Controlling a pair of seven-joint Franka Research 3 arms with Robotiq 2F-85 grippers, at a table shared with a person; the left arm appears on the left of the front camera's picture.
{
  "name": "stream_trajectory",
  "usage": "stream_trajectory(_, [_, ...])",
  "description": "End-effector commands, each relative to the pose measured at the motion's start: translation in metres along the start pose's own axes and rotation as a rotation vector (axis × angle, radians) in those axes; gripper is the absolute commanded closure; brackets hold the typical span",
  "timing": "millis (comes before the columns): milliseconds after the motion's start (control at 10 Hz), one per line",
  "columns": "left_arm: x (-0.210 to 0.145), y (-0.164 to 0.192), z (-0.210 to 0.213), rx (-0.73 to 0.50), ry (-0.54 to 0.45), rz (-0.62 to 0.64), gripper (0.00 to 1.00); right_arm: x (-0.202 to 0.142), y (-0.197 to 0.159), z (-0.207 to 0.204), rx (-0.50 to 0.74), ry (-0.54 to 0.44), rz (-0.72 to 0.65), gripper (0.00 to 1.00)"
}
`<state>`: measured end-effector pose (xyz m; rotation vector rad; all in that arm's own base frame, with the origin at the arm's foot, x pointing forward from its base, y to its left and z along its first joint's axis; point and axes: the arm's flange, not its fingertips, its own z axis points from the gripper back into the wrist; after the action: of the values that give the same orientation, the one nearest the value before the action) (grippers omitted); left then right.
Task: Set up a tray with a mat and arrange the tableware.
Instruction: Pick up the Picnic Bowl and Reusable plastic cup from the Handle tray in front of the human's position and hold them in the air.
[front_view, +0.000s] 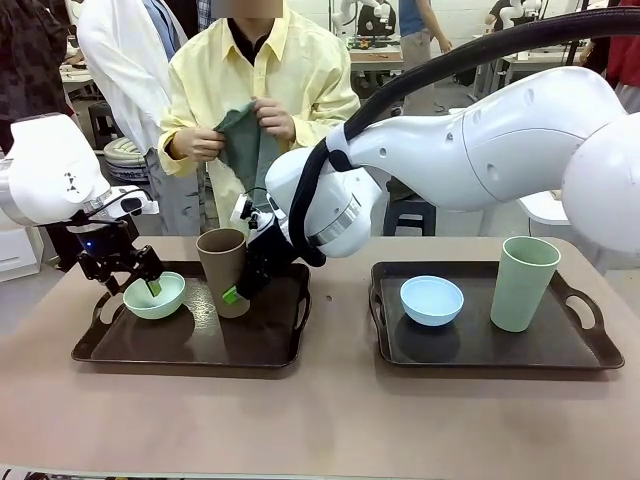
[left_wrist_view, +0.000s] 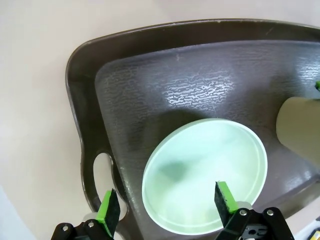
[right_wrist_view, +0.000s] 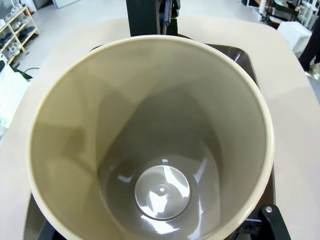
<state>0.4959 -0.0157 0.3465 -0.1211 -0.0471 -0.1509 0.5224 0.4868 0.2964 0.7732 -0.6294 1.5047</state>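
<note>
Two dark brown trays lie on the table. On the left tray (front_view: 190, 345) stand a pale mint bowl (front_view: 155, 297) and a tan cup (front_view: 222, 265). My left gripper (front_view: 140, 280) hangs open over the bowl (left_wrist_view: 205, 175); one fingertip (left_wrist_view: 224, 197) is inside it and the other is outside its rim, over the tray (left_wrist_view: 165, 75). My right arm reaches across, and its gripper (front_view: 236, 294) stands open around the lower part of the tan cup (right_wrist_view: 150, 125). The right tray (front_view: 480, 350) holds a light blue bowl (front_view: 431, 300) and a sage green cup (front_view: 523, 283). A person holds a dark green mat (front_view: 245, 140).
The person stands at the far edge, behind the left tray, with both hands (front_view: 275, 118) on the mat. Bare tan table (front_view: 330, 420) runs along the near side and between the trays. My right arm's white body (front_view: 470, 150) spans the space above the right tray.
</note>
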Motion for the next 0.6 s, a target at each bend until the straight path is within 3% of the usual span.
stream_trajectory(0, [0.0107,-0.0024,-0.0047,-0.009,-0.009,0.032,0.00,0.0001,-0.0014,-0.0014,-0.011,0.002,0.018,0.00])
stream_trajectory(100, [0.0121,-0.0022,-0.0065,-0.017,-0.003,0.038,0.55,-0.0008,-0.0008,-0.0008,-0.012,0.000,0.034,0.59])
stream_trajectory(200, [0.0142,-0.0016,-0.0084,-0.023,0.002,0.031,0.56,-0.0015,-0.0021,-0.0004,-0.007,-0.006,0.040,0.60])
stream_trajectory(300, [0.0141,-0.0015,-0.0096,-0.029,0.007,0.035,1.00,-0.0021,-0.0023,-0.0002,-0.008,-0.011,0.043,0.60])
stream_trajectory(400, [0.0143,-0.0023,-0.0086,-0.031,0.010,0.036,1.00,-0.0018,-0.0026,-0.0005,-0.006,-0.012,0.044,1.00])
stream_trajectory(500, [0.0133,-0.0025,-0.0074,-0.035,0.006,0.041,1.00,-0.0018,-0.0021,-0.0011,-0.001,-0.010,0.044,0.76])
